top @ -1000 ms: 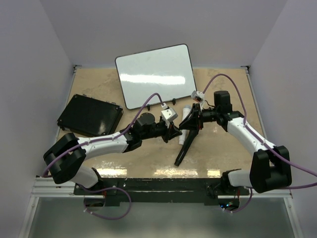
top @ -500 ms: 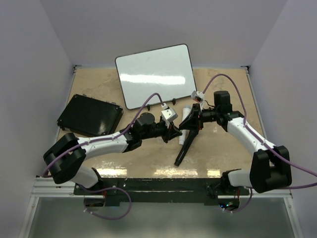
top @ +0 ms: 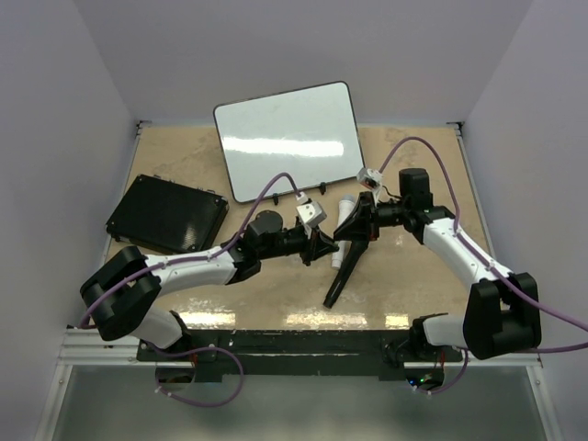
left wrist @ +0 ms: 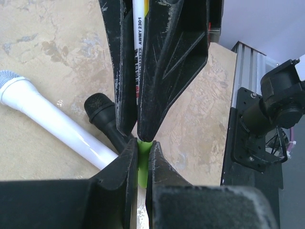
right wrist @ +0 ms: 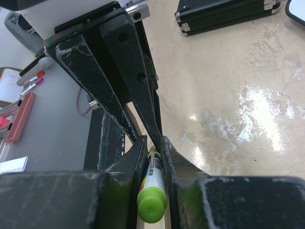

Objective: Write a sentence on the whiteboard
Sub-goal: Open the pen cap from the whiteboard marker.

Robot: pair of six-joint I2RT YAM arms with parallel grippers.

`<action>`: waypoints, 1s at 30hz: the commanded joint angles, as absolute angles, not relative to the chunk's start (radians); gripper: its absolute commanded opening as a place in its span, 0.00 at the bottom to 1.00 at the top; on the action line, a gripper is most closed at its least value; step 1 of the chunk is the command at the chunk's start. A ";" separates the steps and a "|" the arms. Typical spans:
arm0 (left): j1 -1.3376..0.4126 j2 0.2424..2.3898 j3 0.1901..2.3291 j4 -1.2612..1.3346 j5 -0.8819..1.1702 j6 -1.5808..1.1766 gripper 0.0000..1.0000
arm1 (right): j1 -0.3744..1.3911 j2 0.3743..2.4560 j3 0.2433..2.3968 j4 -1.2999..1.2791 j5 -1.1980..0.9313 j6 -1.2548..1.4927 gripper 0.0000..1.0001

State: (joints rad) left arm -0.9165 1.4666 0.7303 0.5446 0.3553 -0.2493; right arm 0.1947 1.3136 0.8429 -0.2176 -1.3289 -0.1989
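From my wrist cams the marker (left wrist: 138, 28) was mostly buried between left gripper (left wrist: 143, 147) and right gripper (right wrist: 153, 141) fingers. Black mic (left wrist: 101, 110) sat half hidden behind 1 finger. Whiteboard (right wrist: 299, 5) was cropped to 1 corner in R cam.

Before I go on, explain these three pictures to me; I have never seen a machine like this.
This is a robot with two jointed arms bolted to a beige table, each ending in a two-finger gripper. The wide picture comes from a fixed camera above; the other two come from cameras on each wrist. On the table lie a large white glossy whiteboard with no writing visible, a black textured rectangular case, a white microphone and a black microphone. The left gripper and the right gripper meet in the middle, both shut on one white-and-green marker.
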 commanded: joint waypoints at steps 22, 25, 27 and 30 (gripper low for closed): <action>-0.832 1.192 0.511 0.307 0.016 -0.386 0.00 | 0.069 1.195 0.853 -0.083 -1.194 -0.080 0.00; -0.754 1.184 0.499 0.238 0.003 -0.428 0.00 | 0.067 1.189 0.851 -0.083 -1.172 -0.081 0.00; -0.741 1.225 0.503 0.216 -0.032 -0.445 0.00 | 0.067 1.189 0.851 -0.087 -1.167 -0.083 0.00; -0.739 1.307 0.528 0.213 -0.055 -0.451 0.00 | 0.067 1.186 0.856 -0.097 -1.164 -0.091 0.00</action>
State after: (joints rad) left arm -0.7410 1.2240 0.5148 0.2722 0.0196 -0.4095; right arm 0.0708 1.2106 0.8421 -0.0860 -1.1915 -0.0647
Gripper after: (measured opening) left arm 0.088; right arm 0.168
